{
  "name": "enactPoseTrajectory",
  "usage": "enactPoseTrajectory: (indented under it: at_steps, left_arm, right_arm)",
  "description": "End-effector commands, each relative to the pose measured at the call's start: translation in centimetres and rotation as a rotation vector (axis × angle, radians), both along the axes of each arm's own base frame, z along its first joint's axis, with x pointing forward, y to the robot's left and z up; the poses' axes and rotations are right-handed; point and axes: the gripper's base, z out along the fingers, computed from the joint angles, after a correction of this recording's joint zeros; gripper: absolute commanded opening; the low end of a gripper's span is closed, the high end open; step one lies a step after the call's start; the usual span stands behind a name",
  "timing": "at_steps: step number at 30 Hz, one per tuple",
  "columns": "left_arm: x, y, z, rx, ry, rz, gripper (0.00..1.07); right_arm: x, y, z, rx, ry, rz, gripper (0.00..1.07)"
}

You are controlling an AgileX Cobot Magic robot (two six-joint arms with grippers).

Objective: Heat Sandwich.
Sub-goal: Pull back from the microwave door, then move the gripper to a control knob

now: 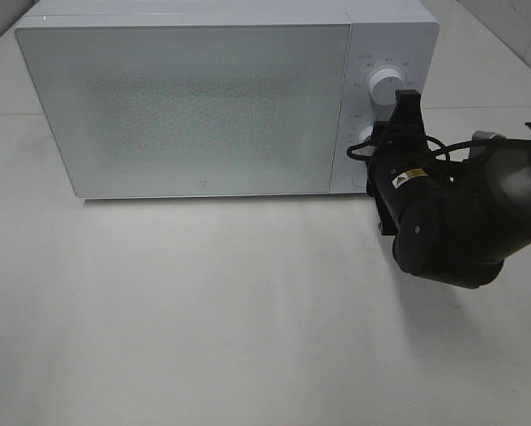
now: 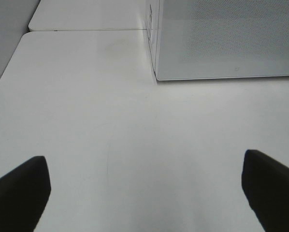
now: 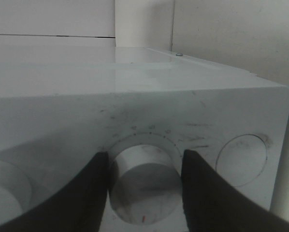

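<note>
Clamped with the right jaws on the lower dial [image 3: 143, 186] of the white microwave [image 1: 365, 44], far right on the table [image 1: 203, 319]. Spread wide and empty at the left jaws, low over the table, near and left of the microwave's front corner. No telling the sandwich's look or place: hidden in every view, frosted door [image 1: 186, 106] shut.

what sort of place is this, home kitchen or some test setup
Most likely a robot test bench, not a home kitchen: a white microwave sits on a plain white table, and the right gripper is closed on its dial.
</note>
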Motion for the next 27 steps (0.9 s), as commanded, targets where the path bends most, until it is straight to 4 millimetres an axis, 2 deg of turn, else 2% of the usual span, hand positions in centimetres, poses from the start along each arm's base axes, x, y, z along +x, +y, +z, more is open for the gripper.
enactPoseTrajectory:
  at_steps: [1,12,17,18,21,22,24,25,26,27]
  left_arm:
    - [-0.42,-0.03,-0.10,-0.003,-0.026,0.000,1.01]
    - [-0.42,-0.03,-0.10,-0.003,-0.026,0.000,1.01]
    - [-0.42,-0.03,-0.10,-0.003,-0.026,0.000,1.01]
    - [-0.42,-0.03,-0.10,-0.003,-0.026,0.000,1.01]
    - [-0.42,-0.03,-0.10,-0.003,-0.026,0.000,1.01]
    - [-0.42,-0.03,-0.10,-0.003,-0.026,0.000,1.01]
    - [-0.42,-0.03,-0.10,-0.003,-0.026,0.000,1.01]
    - [-0.42,-0.03,-0.10,-0.003,-0.026,0.000,1.01]
    - [-0.42,-0.03,-0.10,-0.003,-0.026,0.000,1.01]
    - [-0.42,-0.03,-0.10,-0.003,-0.026,0.000,1.01]
  right_arm:
    - [0.58,0.33,1.52,0.008,-0.126,0.011,0.13]
    - [0.58,0.49,1.52,-0.004,-0.126,0.031,0.16]
    - [0.59,0.52,1.56,-0.006,-0.130,0.035,0.23]
    - [0.59,0.52,1.59,-0.006,-0.134,0.034,0.30]
    - [0.60,0.51,1.64,-0.005,-0.139,0.033,0.38]
    - [0.61,0.45,1.75,-0.005,-0.151,0.026,0.48]
    - [0.61,0.44,1.74,-0.004,-0.151,0.025,0.58]
    - [0.61,0.44,1.74,-0.004,-0.151,0.025,0.58]
    - [0.60,0.41,1.74,-0.001,-0.150,0.021,0.69]
    - [0.60,0.38,1.73,0.003,-0.150,0.018,0.74]
